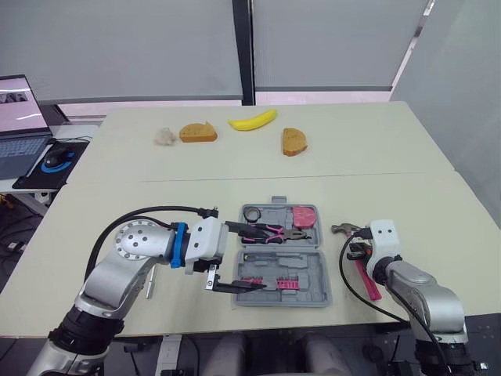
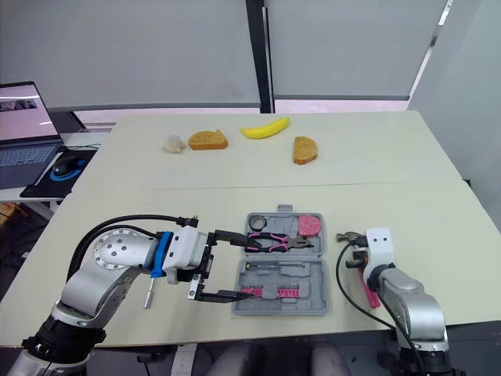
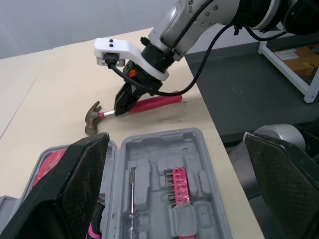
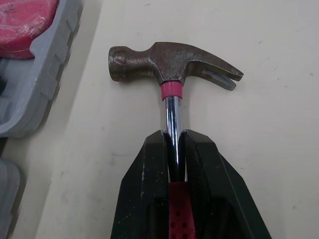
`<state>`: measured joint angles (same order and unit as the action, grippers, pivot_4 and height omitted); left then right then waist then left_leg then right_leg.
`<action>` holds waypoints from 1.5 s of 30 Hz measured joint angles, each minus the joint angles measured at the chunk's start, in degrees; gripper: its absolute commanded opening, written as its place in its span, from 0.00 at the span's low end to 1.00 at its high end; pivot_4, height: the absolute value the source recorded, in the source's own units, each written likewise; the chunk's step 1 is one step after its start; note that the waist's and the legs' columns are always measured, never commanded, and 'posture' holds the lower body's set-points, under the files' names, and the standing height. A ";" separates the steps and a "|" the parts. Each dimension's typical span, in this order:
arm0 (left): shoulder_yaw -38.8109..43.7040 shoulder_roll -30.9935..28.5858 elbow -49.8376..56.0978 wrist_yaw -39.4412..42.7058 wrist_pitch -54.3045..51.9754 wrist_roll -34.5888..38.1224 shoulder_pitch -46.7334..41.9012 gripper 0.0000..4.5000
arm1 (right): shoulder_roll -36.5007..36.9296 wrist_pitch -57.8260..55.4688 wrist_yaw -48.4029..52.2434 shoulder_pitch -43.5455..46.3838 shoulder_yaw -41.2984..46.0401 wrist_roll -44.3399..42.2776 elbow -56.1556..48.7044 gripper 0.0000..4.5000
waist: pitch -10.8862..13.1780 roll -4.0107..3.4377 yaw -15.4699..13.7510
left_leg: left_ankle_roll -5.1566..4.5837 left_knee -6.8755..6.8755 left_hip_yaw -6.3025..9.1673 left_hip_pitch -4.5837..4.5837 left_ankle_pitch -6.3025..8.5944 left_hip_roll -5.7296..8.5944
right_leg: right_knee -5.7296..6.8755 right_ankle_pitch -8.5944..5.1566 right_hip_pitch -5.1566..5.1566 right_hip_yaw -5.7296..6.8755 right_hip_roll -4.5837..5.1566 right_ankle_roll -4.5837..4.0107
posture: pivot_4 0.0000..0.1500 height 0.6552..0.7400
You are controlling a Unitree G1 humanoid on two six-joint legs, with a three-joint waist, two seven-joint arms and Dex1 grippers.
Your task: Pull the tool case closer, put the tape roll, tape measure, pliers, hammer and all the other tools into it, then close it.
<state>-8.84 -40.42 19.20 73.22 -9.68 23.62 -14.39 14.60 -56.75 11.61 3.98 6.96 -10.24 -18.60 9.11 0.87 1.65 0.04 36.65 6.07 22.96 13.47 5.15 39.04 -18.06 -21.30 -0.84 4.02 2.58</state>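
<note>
The grey tool case (image 1: 310,270) lies open near the table's front edge. Its far half holds a black tape roll (image 1: 252,213), a pink tape measure (image 1: 306,215) and pink-handled pliers (image 1: 275,232); its near half holds pink bits (image 3: 178,185). My left gripper (image 1: 252,259) hovers open over the case's left side, with one finger by the pliers' handles and the other at the near half. To the right of the case, the hammer (image 4: 169,62) lies on the table with my right gripper (image 4: 174,149) shut on its metal shaft just below the head.
A small screwdriver (image 2: 149,296) lies on the table under my left arm. At the far side are a banana (image 1: 253,120), two bread slices (image 1: 198,131) (image 1: 293,142) and a pale crumpled lump (image 1: 164,137). A laptop (image 1: 19,129) and mouse (image 1: 55,159) sit on a side desk at left.
</note>
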 measured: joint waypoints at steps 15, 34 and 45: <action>-0.01 1.23 -1.71 -0.13 0.59 -0.75 -0.67 1.00 | -6.04 -0.35 -7.32 -0.85 0.26 0.91 -2.15 0.21 | -0.01 -0.01 -0.03 | 0.00 -0.01 0.01 -0.02 0.00 0.00 | 0.00 0.00 -0.07 0.00 0.00 0.00 | 1.00 1.00; -0.20 1.01 -1.34 -1.64 1.41 -1.22 0.85 1.00 | 34.19 -3.16 19.47 2.89 -7.34 -7.28 -16.74 0.98 | 0.21 -0.22 0.10 | -0.02 -0.01 -0.10 0.00 0.01 0.03 | -0.07 -0.03 0.20 0.07 0.02 0.08 | 1.00 1.00; -0.45 1.04 -0.72 -2.74 1.47 -2.07 0.81 1.00 | 47.72 71.91 58.78 33.40 -39.06 25.07 21.46 0.98 | 0.48 -0.01 0.21 | 0.01 0.01 -0.47 0.00 0.00 -0.34 | -0.10 -0.05 0.15 0.01 -0.11 0.07 | 1.00 1.00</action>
<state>-9.28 -39.38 18.48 70.48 -8.21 21.55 -13.58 62.32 15.15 70.40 37.38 -32.11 14.83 2.86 9.59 0.86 1.86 0.05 36.65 5.60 22.96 13.47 4.82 38.94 -18.12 -21.15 -0.84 3.91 2.64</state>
